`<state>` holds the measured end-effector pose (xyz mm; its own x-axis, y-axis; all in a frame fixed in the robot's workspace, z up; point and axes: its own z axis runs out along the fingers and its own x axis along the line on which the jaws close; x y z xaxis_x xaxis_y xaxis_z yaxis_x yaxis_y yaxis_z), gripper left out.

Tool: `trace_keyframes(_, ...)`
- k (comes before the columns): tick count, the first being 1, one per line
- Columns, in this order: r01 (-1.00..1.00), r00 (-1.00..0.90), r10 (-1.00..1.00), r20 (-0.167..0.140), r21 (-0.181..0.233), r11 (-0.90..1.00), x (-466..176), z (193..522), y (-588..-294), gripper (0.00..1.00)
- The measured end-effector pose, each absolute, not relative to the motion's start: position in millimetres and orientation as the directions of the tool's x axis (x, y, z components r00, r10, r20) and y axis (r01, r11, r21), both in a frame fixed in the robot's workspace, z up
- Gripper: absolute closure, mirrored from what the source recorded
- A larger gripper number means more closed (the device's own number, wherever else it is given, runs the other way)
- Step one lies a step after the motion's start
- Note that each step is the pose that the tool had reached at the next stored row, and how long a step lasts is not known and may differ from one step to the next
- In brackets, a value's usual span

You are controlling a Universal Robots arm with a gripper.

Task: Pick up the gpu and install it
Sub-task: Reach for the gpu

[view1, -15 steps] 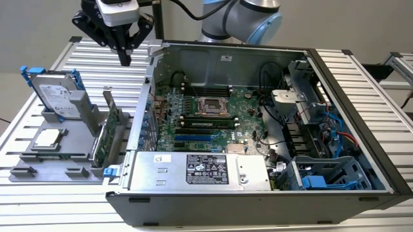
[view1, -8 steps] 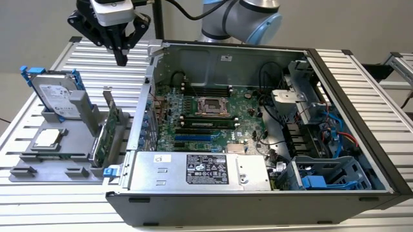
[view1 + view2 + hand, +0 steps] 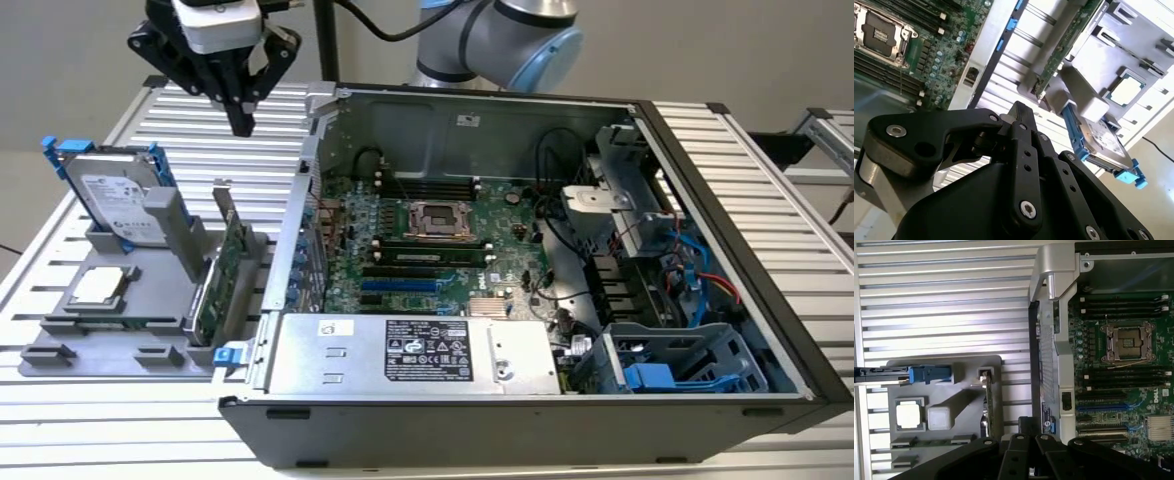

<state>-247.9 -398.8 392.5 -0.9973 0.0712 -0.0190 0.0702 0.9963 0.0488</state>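
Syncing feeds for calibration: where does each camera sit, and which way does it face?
Exterior view: off the arm, looking down on the open computer case; arm and gripper show.
First wrist view: on the arm, facing down; gripper shows.
Second wrist view: on the arm, slanting past the gripper.
All share the gpu and motherboard.

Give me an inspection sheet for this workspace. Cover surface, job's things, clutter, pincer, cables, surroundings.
Surface: ribbed metal table, bearing grey fixture tray and open computer case.
Job's things: gpu stands on edge in the tray, untouched.
Clutter: hard drive and processor chip in the tray.
Pincer: shut, empty, raised, apart from the gpu.
Cables: black cable at the arm; blue and red wires inside case.
Surroundings: plain wall.
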Motion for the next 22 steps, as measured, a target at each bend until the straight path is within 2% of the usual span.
trace_keyframes(22, 0.070, -0.997, 0.071, -0.019, 0.049, 0.996, -285.3, 392.5, -398.8, 1.00)
